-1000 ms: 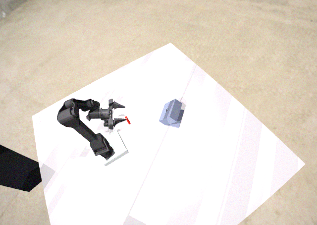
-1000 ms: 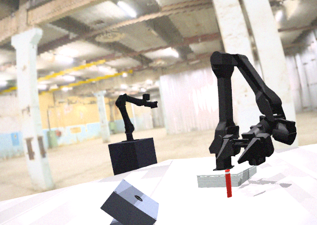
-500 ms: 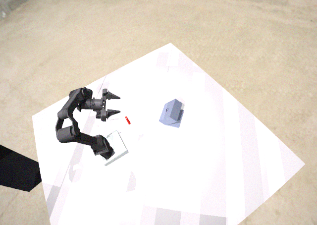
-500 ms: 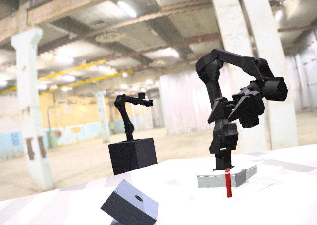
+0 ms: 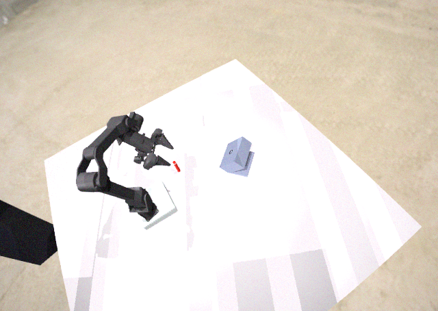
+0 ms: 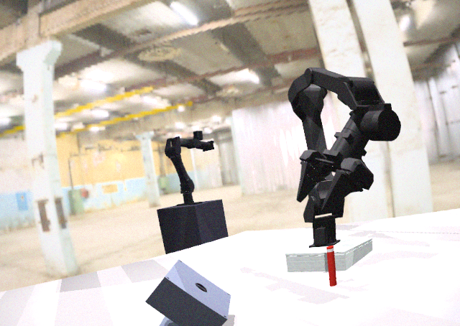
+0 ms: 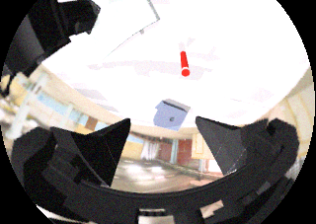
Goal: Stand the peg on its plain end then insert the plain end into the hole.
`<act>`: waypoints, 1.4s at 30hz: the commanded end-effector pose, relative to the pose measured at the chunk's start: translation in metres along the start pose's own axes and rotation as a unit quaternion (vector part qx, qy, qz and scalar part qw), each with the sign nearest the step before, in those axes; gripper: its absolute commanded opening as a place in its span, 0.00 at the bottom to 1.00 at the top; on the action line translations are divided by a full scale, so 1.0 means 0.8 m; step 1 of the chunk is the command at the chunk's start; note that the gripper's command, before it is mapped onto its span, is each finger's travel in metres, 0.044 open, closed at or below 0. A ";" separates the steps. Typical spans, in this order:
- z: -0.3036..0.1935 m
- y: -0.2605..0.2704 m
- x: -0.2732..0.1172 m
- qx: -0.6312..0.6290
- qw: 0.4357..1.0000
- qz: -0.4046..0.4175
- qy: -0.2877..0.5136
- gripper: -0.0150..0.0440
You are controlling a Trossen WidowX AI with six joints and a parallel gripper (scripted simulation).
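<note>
The red peg point(image 5: 176, 166) point(image 6: 331, 268) point(image 7: 184, 61) stands upright on the table on its plain end, with its white band near the top. My gripper point(image 5: 172, 156) point(image 6: 311, 206) point(image 7: 163, 118) is wide open and empty. It is raised above the peg's top and back toward the arm's base, touching nothing. The blue-grey sloped panel point(image 5: 236, 162) point(image 6: 185, 279) point(image 7: 164, 114) stands apart from the peg, farther out from the arm's base. Its dark hole point(image 5: 230, 152) point(image 6: 200, 286) point(image 7: 172, 118) shows in the tilted face, with no peg in it.
The arm's base stands on a pale grey slab point(image 5: 163, 218) point(image 6: 307, 263) point(image 7: 116, 17), close behind the peg. A dark pedestal point(image 5: 24, 233) point(image 6: 192, 226) stands beyond the table's edge and carries another black arm point(image 6: 182, 172) in the exterior view.
</note>
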State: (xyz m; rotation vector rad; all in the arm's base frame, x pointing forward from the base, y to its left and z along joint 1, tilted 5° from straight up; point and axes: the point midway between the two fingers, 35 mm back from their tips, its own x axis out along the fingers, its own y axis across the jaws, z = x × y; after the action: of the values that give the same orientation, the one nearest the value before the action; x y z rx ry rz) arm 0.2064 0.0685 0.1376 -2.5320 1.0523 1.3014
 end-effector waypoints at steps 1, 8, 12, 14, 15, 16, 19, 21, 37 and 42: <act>0.006 -0.002 0.008 -0.009 0.998 0.006 -0.054 1.00; 0.017 -0.007 0.020 -0.022 0.986 -0.004 -0.166 1.00; 0.021 -0.012 0.025 -0.025 0.973 -0.022 -0.228 1.00; 0.021 -0.015 0.026 -0.026 0.965 -0.036 -0.258 1.00; 0.022 -0.017 0.027 -0.026 0.961 -0.043 -0.272 1.00; 0.022 -0.019 0.027 -0.026 0.956 -0.052 -0.286 1.00; 0.020 -0.025 0.028 -0.024 0.942 -0.080 -0.326 1.00; 0.018 -0.029 0.029 -0.022 0.931 -0.101 -0.349 1.00; 0.025 -0.035 0.039 -0.071 0.921 -0.138 -0.358 1.00; 0.032 -0.037 0.046 -0.110 0.917 -0.153 -0.352 1.00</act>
State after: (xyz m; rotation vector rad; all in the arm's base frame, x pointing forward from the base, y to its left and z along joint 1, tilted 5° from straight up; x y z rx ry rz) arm 0.2223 0.0802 0.0917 -1.9207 0.3938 2.0402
